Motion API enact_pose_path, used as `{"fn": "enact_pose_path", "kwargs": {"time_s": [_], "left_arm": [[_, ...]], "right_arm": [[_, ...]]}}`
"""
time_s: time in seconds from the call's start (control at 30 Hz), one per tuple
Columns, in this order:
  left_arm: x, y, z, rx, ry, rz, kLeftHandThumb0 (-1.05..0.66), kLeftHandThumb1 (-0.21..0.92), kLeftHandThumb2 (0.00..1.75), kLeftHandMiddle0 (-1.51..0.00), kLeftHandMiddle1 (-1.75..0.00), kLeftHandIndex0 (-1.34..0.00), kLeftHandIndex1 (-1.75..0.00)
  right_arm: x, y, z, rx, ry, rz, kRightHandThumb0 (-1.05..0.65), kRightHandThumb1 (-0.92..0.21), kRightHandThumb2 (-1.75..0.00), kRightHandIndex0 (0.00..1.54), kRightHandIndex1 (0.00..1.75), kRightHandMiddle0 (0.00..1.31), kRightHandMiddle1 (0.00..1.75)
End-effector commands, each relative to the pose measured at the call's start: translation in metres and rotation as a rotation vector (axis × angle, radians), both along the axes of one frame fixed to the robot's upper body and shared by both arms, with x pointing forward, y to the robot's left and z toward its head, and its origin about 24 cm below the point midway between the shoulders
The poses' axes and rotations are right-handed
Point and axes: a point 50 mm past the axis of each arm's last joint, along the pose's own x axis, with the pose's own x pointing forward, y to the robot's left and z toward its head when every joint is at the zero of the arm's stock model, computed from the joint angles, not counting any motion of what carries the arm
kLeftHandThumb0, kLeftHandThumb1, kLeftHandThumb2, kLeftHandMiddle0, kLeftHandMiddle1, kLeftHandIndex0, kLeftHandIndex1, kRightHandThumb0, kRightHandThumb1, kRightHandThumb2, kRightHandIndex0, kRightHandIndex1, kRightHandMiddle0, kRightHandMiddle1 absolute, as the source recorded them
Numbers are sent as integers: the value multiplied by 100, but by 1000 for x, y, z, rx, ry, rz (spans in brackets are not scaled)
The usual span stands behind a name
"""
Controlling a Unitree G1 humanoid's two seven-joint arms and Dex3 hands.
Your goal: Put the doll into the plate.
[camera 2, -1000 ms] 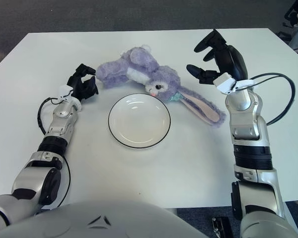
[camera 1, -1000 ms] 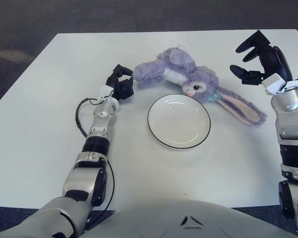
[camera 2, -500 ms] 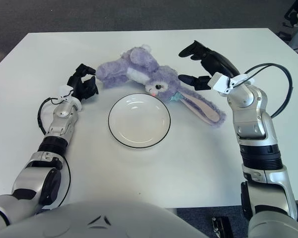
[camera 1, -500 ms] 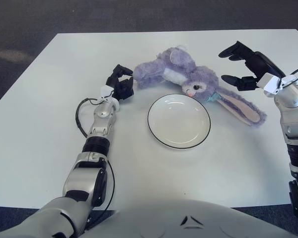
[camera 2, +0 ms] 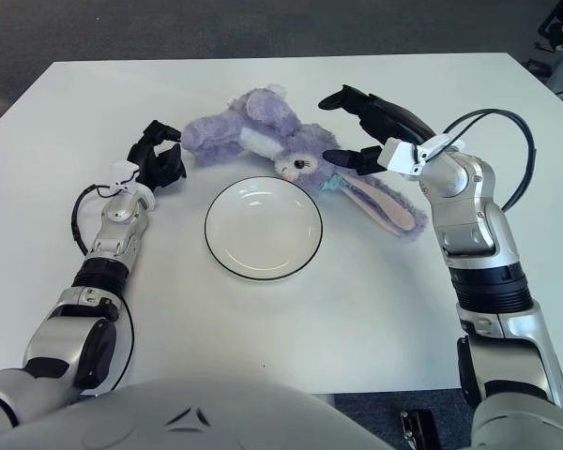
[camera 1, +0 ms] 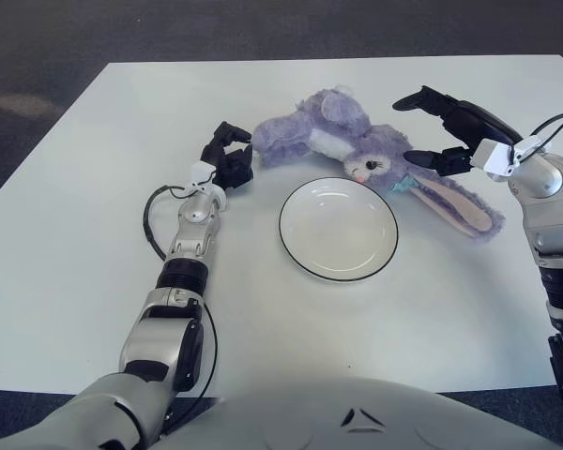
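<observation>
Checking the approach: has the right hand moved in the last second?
Yes. The right hand, fingers spread, has swung left toward the doll, now over its head; the plate is unmoved.

Fuzzy plush doll [camera 1: 357,145], glossy plate [camera 1: 338,228]

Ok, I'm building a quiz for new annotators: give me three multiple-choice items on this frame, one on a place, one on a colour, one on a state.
1. Where does the doll lie?
A. in the plate
B. on the table beyond the plate
C. on the floor

2. What colour is the doll?
A. purple
B. green
C. orange

3. How is the right hand?
A. shut on the doll
B. hidden from view
C. open, over the doll's head

Answers:
1 B, the plate holds nothing and the doll lies on the table past its far rim.
2 A, its fur is purple.
3 C, its fingers are spread and hold nothing.

The left hand shows left of the doll.
</observation>
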Motion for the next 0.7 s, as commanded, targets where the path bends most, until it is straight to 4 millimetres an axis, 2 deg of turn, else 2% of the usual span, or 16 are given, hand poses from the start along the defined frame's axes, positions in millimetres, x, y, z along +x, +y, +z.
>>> {"fn": "enact_pose_path", "kwargs": {"time_s": [0.0, 0.23, 0.67], "left_arm": [[-14, -1, -33, 1, 145, 6, -38, 69, 84, -92, -175, -33, -175], [-15, -2, -33, 3, 144, 3, -38, 69, 84, -92, -175, -33, -175], [-15, -3, -32, -1, 140, 10, -38, 69, 83, -92, -175, -33, -175]], "right_arm": [[0, 8, 1, 2, 6, 20, -105, -92, -66, 0, 22, 0, 47], [6, 19, -12, 13, 26, 37, -105, -92, -68, 0, 17, 0, 41], [12, 32, -25, 47, 43, 60, -105, -92, -71, 0, 7, 0, 40]]}}
